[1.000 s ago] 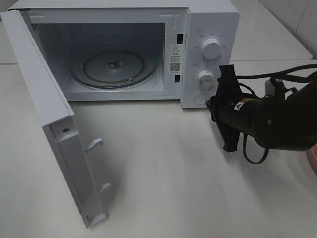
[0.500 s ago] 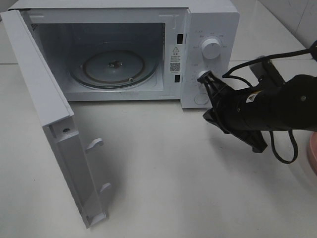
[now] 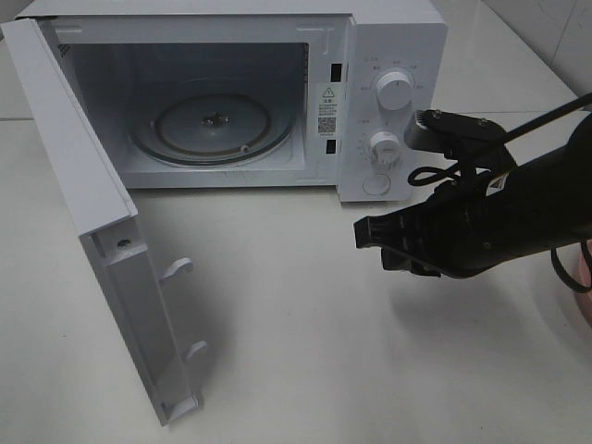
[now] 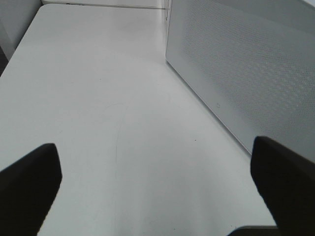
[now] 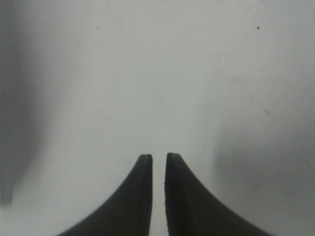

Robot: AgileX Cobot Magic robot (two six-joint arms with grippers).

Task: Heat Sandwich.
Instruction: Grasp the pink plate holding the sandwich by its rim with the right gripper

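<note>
Barely parted at the right fingers [image 5: 140,196], gripping nothing, tabletop [image 3: 305,351] beneath and the microwave [image 3: 388,37] close beside. Spread wide and empty at the left fingers [image 4: 34,182]. No telling where the sandwich lies or points: out of sight.

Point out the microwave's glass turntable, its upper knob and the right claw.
glass turntable [image 3: 180,129]: exterior high view, on the glass left of its hub.
upper knob [image 3: 395,91]: exterior high view, on the knob's face.
right claw [image 5: 158,157]: right wrist view, midway between its fingertips.
</note>
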